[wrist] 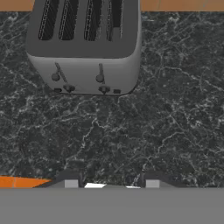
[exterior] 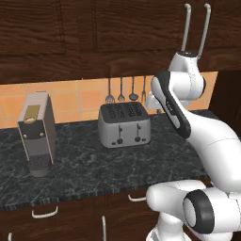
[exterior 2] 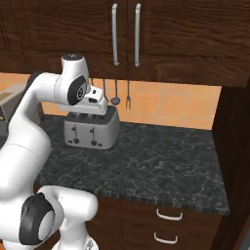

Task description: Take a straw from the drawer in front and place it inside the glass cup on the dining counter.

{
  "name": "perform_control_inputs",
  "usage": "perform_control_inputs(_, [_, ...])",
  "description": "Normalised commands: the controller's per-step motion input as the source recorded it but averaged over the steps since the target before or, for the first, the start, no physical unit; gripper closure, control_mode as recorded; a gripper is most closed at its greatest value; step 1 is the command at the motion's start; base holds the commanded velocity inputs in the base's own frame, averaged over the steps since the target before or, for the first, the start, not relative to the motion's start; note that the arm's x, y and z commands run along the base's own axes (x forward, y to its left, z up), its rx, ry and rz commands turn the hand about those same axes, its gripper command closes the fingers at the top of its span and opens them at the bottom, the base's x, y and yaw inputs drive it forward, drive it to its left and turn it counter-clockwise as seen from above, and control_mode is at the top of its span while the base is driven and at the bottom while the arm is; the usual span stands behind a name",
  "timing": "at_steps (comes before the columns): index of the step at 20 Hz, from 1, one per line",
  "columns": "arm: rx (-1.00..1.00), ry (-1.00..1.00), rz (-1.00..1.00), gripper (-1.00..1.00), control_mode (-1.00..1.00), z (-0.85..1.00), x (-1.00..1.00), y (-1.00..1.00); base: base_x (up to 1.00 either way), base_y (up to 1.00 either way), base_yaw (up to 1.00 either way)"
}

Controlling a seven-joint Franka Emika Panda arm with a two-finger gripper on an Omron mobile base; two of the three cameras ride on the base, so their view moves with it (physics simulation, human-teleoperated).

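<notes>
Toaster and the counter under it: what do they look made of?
The toaster looks like brushed grey metal with a darker top, judging by its dull even sheen; painted plastic is possible. The counter looks like polished black stone, granite or marble, given its pale veining and speckled front edge.

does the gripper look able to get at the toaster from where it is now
Probably yes. The gripper hangs over the black granite counter just in front of the toaster, fingers apart and empty, with bare counter between them and nothing in the way.
</notes>
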Motion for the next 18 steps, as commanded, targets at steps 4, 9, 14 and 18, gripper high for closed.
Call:
perform_control_inputs(4, [0.0, 0.0, 0.0, -1.0, 1.0, 0.0, 0.0, 0.0, -0.17, 0.0, -0.02])
perform_control_inputs(9, [0.0, 0.0, 0.0, -1.0, 1.0, 0.0, 0.0, 0.0, -0.61, 0.15, -0.27])
perform_control_inputs(14, [0.0, 0.0, 0.0, -1.0, 1.0, 0.0, 0.0, 0.0, -0.38, 0.53, -0.41])
perform_control_inputs(18, [0.0, 0.0, 0.0, -1.0, 1.0, 0.0, 0.0, 0.0, -0.07, 0.76, -0.35])
